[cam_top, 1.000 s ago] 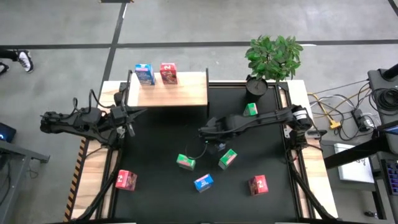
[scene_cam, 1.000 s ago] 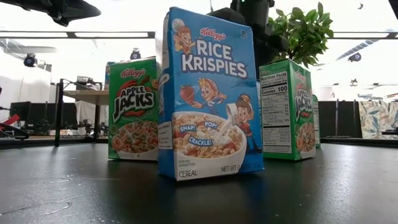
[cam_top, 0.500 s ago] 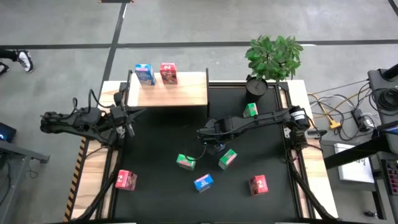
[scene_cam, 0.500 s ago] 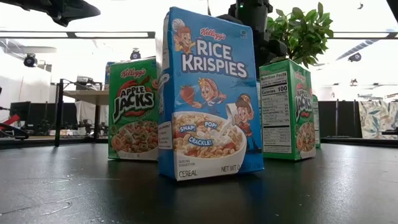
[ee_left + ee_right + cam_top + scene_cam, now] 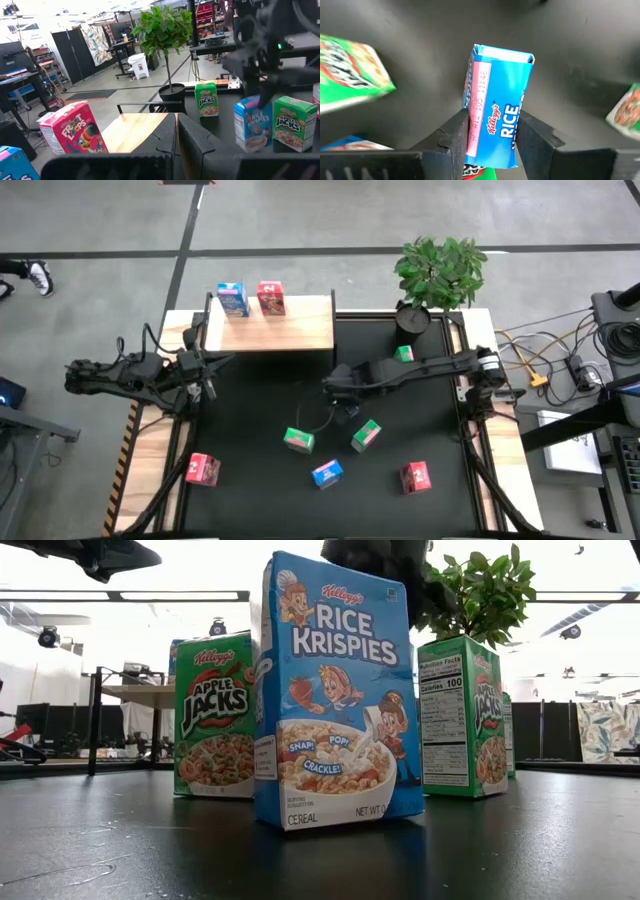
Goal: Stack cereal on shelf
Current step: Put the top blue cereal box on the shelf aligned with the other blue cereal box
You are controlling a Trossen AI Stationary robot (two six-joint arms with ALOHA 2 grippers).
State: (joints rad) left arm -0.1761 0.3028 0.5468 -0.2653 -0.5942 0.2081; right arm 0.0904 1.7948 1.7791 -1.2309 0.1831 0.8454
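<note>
Right gripper, centre of the high frame, holds the blue Rice Krispies cardboard box between its two fingers, clear above the black mat. The box looks light and crushable; you should pinch its broad faces gently. Green boxes stand below. Pale wooden shelf, upper left, carries a blue box and a red box. Left gripper waits shut beside the shelf.

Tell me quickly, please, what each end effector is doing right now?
Left end effector: shut, holding nothing, beside the shelf.
Right end effector: shut on the Rice Krispies box.
</note>
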